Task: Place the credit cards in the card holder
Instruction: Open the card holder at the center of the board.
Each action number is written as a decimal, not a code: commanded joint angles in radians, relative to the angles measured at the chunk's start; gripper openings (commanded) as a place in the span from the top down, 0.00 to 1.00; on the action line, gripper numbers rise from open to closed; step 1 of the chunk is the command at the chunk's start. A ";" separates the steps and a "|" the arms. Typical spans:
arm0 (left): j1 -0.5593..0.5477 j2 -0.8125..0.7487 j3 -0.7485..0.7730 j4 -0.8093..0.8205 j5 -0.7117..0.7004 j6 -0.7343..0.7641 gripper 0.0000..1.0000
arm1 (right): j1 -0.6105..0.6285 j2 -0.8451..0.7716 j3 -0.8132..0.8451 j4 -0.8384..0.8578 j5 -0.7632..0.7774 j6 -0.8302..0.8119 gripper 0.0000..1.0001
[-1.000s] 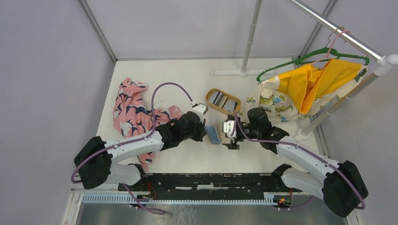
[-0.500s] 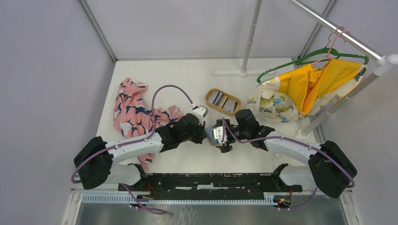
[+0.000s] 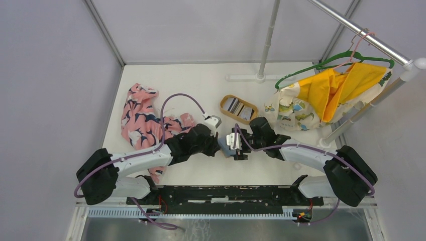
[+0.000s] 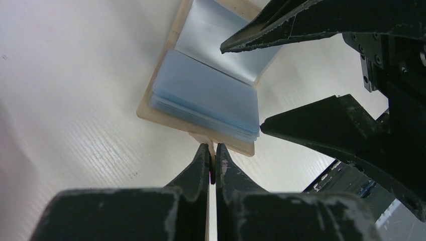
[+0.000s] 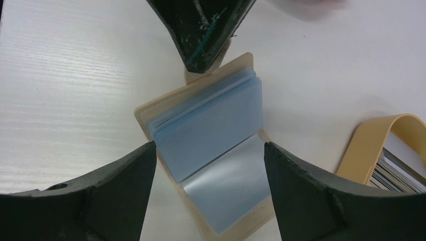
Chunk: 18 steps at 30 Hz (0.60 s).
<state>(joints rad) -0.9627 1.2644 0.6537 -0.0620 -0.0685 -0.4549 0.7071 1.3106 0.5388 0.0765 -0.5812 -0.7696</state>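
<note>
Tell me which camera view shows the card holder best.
The right wrist view: the card holder lies open and almost whole in mid-frame, blue sleeves clear. The left wrist view shows it too, partly behind the right tool. The top view shows only a small blue patch.

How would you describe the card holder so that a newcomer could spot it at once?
On the white table, find the oval tray near the middle. Just below it in the top view, the card holder lies open, its tab pinched by the left gripper, between the open fingers of the right gripper. Unlike the tray, it is a flat tan wallet with blue-grey sleeves.
</note>
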 commanded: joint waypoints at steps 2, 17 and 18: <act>-0.005 -0.030 -0.005 0.057 0.017 0.002 0.98 | 0.001 -0.010 0.013 0.087 0.043 0.079 0.20; -0.005 -0.046 -0.007 0.032 0.001 0.021 0.98 | -0.041 0.037 0.079 0.027 0.236 0.194 0.36; -0.005 -0.051 -0.001 0.016 -0.008 0.027 0.98 | -0.052 0.041 0.089 0.014 0.234 0.199 0.36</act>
<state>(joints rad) -0.9627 1.2568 0.6342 -0.0544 -0.0677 -0.4545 0.6846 1.3285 0.5560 0.1257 -0.4088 -0.6064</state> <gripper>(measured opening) 0.047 0.634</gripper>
